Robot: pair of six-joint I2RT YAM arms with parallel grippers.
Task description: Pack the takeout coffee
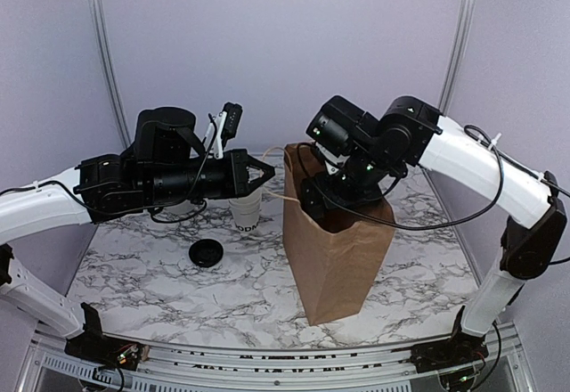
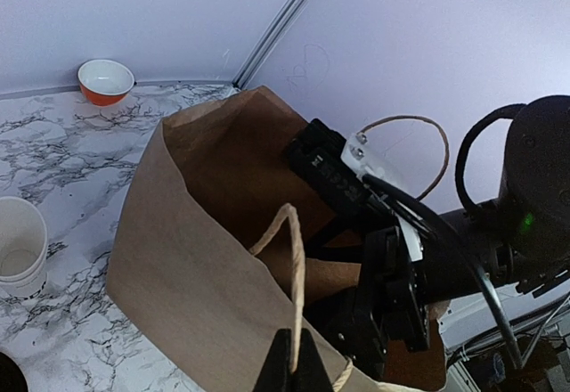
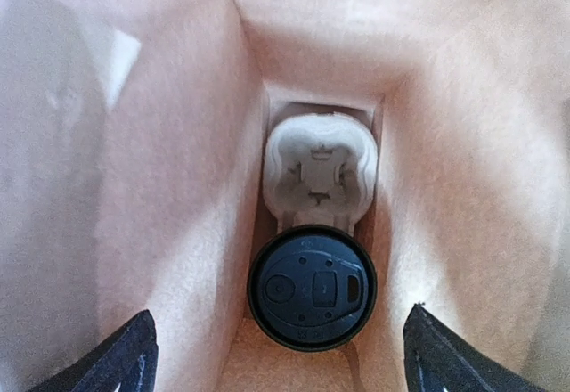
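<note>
The takeout coffee (image 3: 312,288) stands at the bottom of the brown paper bag (image 1: 338,258); only its black lid shows from above. It sits in the near slot of a pale pulp cup carrier (image 3: 321,176). My right gripper (image 3: 280,312) is open inside the bag, above the lid, with a fingertip near each side wall and nothing between them. My left gripper (image 2: 291,361) is shut on the bag's twine handle (image 2: 298,258) at the rim nearest it. In the top view the left gripper (image 1: 267,171) reaches toward the bag's upper left edge.
A stack of white paper cups (image 1: 247,212) with dark lettering stands left of the bag. A loose black lid (image 1: 207,253) lies on the marble table (image 1: 134,276). An orange bowl (image 2: 105,80) sits in the far corner. The right arm (image 2: 419,258) fills the bag's mouth.
</note>
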